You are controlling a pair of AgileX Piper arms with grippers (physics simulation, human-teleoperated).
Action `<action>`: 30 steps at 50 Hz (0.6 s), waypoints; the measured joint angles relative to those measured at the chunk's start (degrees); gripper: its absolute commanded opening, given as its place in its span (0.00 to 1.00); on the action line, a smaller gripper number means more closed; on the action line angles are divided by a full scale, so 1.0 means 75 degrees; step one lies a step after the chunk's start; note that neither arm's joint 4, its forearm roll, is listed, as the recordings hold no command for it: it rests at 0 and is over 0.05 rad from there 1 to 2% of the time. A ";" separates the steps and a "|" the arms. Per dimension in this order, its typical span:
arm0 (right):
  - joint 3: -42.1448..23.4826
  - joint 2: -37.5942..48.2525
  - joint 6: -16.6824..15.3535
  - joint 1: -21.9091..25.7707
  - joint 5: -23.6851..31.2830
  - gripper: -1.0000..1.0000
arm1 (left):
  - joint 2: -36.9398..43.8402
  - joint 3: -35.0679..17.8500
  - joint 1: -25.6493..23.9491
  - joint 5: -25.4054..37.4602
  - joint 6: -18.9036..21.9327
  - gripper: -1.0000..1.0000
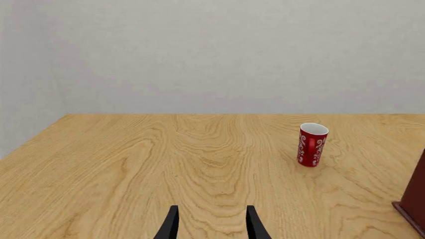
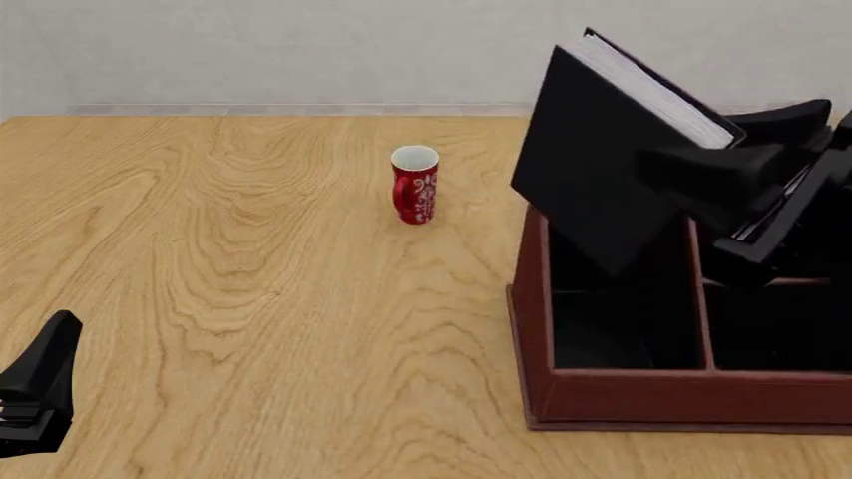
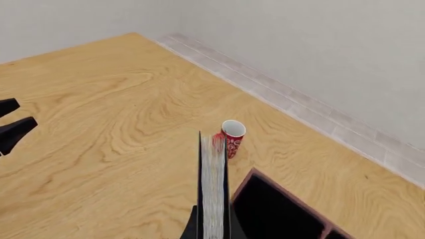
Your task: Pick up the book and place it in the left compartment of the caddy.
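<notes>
The black book (image 2: 593,165) with its white page block hangs tilted in the air, with my right gripper (image 2: 685,165) shut on it. Its lowest corner points down over the left compartment (image 2: 620,334) of the reddish-brown caddy (image 2: 665,399). The right wrist view looks along the book's page edge (image 3: 213,189), with the caddy's rim (image 3: 242,185) just beside it. My left gripper (image 2: 34,389) rests low at the near left of the table, far from the caddy. The left wrist view shows that left gripper (image 1: 212,226) open, with nothing between its fingers.
A red mug (image 2: 415,186) with a white pattern stands upright on the wooden table, left of the caddy's far corner; the same mug (image 1: 312,145) appears ahead of the left gripper. The caddy's corner (image 1: 415,199) edges into the left wrist view. A pale wall bounds the table's far side.
</notes>
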 measured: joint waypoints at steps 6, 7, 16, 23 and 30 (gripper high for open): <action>0.0182 -0.0074 0.0087 -0.0129 -0.0081 0.00 | 0.0000 0.0000 0.0000 0.0000 0.0000 1.00; 0.0209 -0.0086 0.0100 -0.0152 -0.0093 0.00 | 0.0000 0.0000 0.0000 0.0000 0.0000 1.00; 0.0481 -0.0344 0.0074 -0.0544 -0.0143 0.00 | 0.0000 0.0000 0.0000 0.0000 0.0000 1.00; 0.0667 -0.0565 0.0005 -0.0852 -0.0154 0.00 | 0.0000 0.0000 0.0000 0.0000 0.0000 1.00; 0.0853 -0.0753 -0.0098 -0.1057 -0.0207 0.00 | 0.0000 0.0000 0.0000 0.0000 0.0000 1.00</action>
